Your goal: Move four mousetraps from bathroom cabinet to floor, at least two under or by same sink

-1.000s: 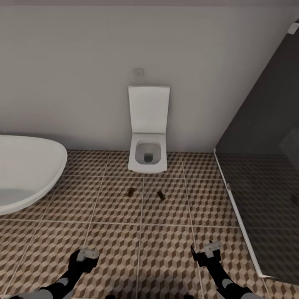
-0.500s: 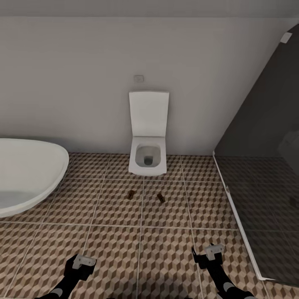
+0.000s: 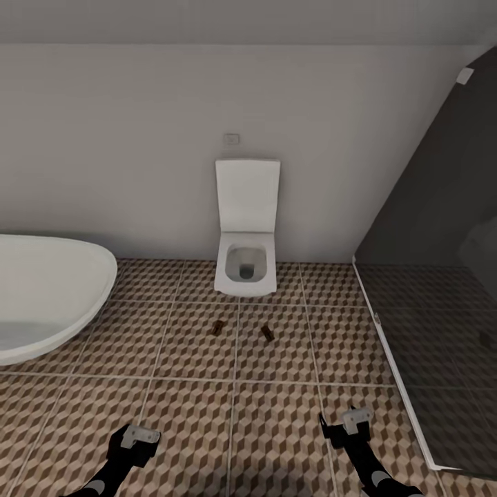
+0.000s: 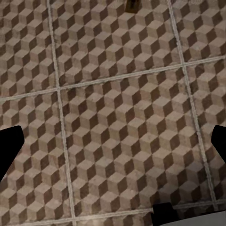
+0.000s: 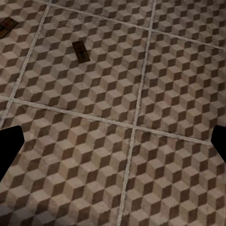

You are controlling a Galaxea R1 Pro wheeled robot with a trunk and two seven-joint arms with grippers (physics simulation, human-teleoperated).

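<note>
Two traps down on the tiles, both grippers empty — between fetches, by my reading.

Two mousetraps (image 3: 217, 328) (image 3: 267, 333) lie on the bathroom floor (image 3: 193, 414), just in front of the toilet (image 3: 245, 269), tub (image 3: 48, 297) off to the left. Left gripper (image 3: 133, 440) and right gripper (image 3: 347, 423) hang low with jaws spread wide, nothing held. No sink or cabinet in sight; next likely a turn toward the cabinet for the other two.
</note>
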